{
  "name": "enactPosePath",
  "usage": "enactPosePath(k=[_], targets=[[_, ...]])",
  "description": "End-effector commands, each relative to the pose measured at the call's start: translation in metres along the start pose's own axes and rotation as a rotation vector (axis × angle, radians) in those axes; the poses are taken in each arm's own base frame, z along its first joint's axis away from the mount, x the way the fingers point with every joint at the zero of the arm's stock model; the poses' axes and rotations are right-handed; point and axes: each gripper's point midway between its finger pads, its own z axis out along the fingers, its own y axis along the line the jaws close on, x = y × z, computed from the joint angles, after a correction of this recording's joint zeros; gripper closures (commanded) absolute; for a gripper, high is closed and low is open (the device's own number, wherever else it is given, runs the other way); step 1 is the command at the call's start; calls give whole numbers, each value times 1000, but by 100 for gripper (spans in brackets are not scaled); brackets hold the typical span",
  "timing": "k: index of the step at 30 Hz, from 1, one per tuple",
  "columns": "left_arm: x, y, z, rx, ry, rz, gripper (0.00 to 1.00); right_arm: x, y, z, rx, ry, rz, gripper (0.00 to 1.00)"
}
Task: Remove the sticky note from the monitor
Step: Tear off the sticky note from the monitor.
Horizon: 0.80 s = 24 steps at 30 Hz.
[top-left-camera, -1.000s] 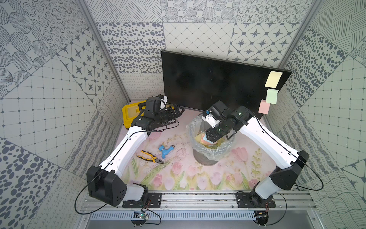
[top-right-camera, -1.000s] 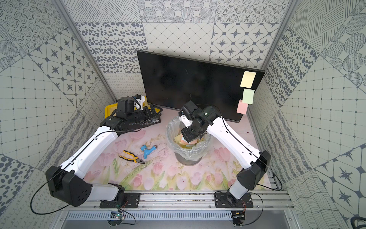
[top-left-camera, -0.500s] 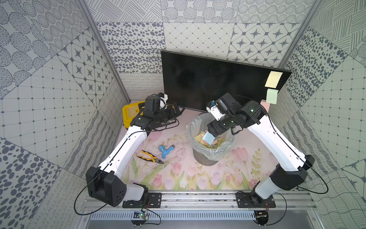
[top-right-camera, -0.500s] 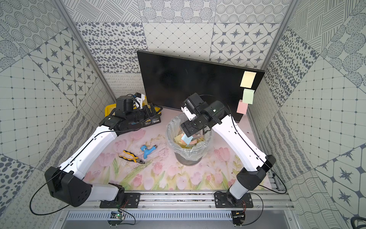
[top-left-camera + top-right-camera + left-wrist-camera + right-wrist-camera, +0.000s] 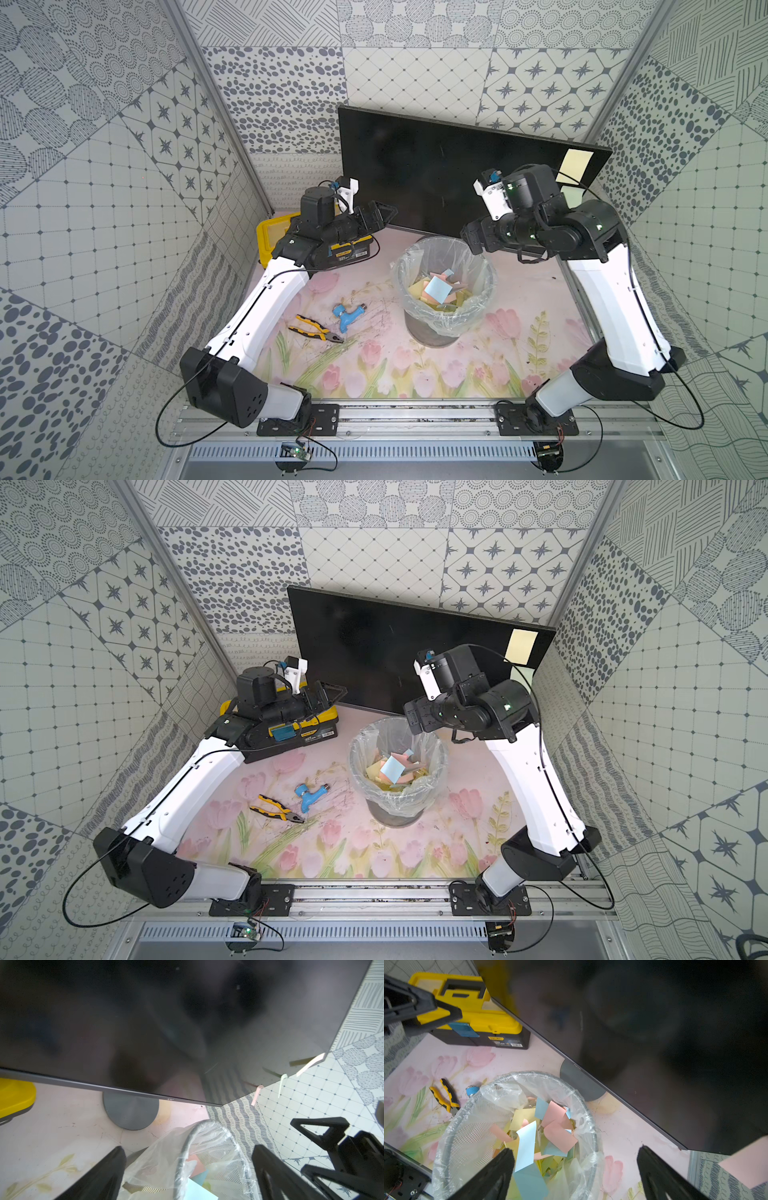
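Note:
The black monitor (image 5: 436,174) (image 5: 395,646) stands at the back. On its right edge is a yellow sticky note (image 5: 575,165) (image 5: 522,646); a green one (image 5: 572,197) shows below it, partly behind my right arm. The left wrist view shows yellow (image 5: 309,1064), green (image 5: 281,1084) and pink (image 5: 256,1095) notes edge-on. My right gripper (image 5: 473,243) (image 5: 575,1167) hangs open and empty above the bin's far rim. A light blue note (image 5: 436,287) (image 5: 526,1145) lies loose in the bin. My left gripper (image 5: 380,216) (image 5: 189,1167) is open and empty near the monitor's lower left.
A mesh bin (image 5: 399,266) (image 5: 446,1142) lined with clear plastic holds several coloured notes. A yellow toolbox (image 5: 270,232) (image 5: 471,1012) sits under my left arm. Pliers (image 5: 318,328) and a blue fitting (image 5: 345,316) lie on the floral mat. The monitor's round base (image 5: 131,1111) stands behind the bin.
My right gripper has risen out of the bin toward the monitor and opened; the light blue note it carried now lies in the bin. The left arm has risen slightly.

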Motion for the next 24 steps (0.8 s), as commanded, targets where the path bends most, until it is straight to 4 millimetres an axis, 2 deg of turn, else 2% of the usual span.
enactPosePath(k=[1, 4, 9, 14, 19, 24], targets=[[-11, -51, 6, 152, -10, 98, 0, -28, -21, -33, -25, -172, 93, 3], [-10, -66, 16, 179, 1, 127, 1, -44, -43, -55, -68, -285, 182, 3], [-13, -80, 33, 217, -8, 137, 1, -54, -73, -83, -117, -387, 277, 4], [-15, -93, 54, 251, -14, 144, 0, -57, -116, -108, -81, -460, 392, 6], [-9, -97, 76, 263, 19, 149, 1, -45, -161, -115, -17, -491, 509, 11], [-7, -96, 92, 262, 39, 147, 1, -35, -195, -112, -66, -561, 635, 19]])
